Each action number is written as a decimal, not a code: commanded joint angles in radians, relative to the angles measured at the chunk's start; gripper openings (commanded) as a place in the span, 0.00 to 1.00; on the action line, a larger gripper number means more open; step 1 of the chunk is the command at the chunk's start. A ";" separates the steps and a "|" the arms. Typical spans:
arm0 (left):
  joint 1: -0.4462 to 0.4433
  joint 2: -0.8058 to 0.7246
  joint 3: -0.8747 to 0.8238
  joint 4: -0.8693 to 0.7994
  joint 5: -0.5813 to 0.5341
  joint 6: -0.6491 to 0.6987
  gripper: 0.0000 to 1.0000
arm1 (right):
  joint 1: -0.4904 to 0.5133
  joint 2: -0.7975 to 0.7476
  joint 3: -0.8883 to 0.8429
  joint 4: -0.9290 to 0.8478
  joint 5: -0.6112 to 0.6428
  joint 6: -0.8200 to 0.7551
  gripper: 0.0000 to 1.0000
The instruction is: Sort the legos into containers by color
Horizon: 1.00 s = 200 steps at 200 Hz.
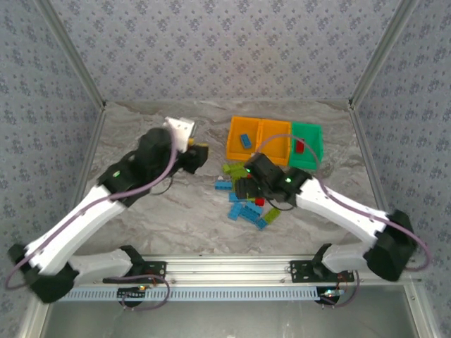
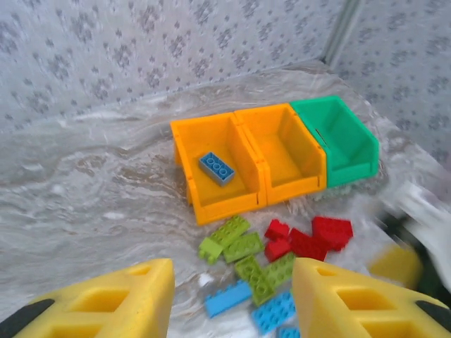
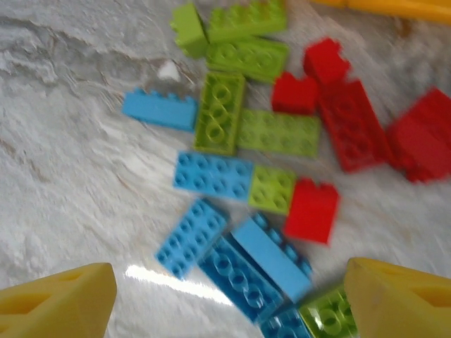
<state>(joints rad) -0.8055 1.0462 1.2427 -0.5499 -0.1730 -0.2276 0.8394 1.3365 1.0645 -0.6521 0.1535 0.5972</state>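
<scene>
The legos lie in a loose pile (image 1: 244, 208) on the marble table, in front of the containers. The pile holds lime green bricks (image 2: 242, 246), red bricks (image 2: 313, 238) and light blue bricks (image 3: 211, 174). The left orange bin (image 2: 225, 206) holds one blue brick (image 2: 217, 167). Beside it stands the middle orange bin (image 2: 296, 187) with bare walls and floor. A red brick (image 1: 299, 146) lies in the green bin (image 2: 352, 163). My left gripper (image 2: 232, 303) hangs open, left of the pile, nothing between its yellow fingers. My right gripper (image 3: 229, 303) stands open well above the pile.
The three bins (image 1: 275, 125) stand side by side at the back of the table. Patterned walls close in the back and both sides. Bare marble (image 1: 176, 211) stretches left of the pile, under the left arm.
</scene>
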 commanded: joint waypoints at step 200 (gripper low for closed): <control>-0.006 -0.407 -0.530 -0.064 0.265 0.507 0.96 | -0.030 0.775 0.662 -0.060 0.171 -0.361 0.20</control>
<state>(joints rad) -0.8082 0.6434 0.7151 -0.6323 0.0826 0.2646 0.8093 2.1914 1.7226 -0.6868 0.3340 0.2195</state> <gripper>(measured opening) 0.959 0.220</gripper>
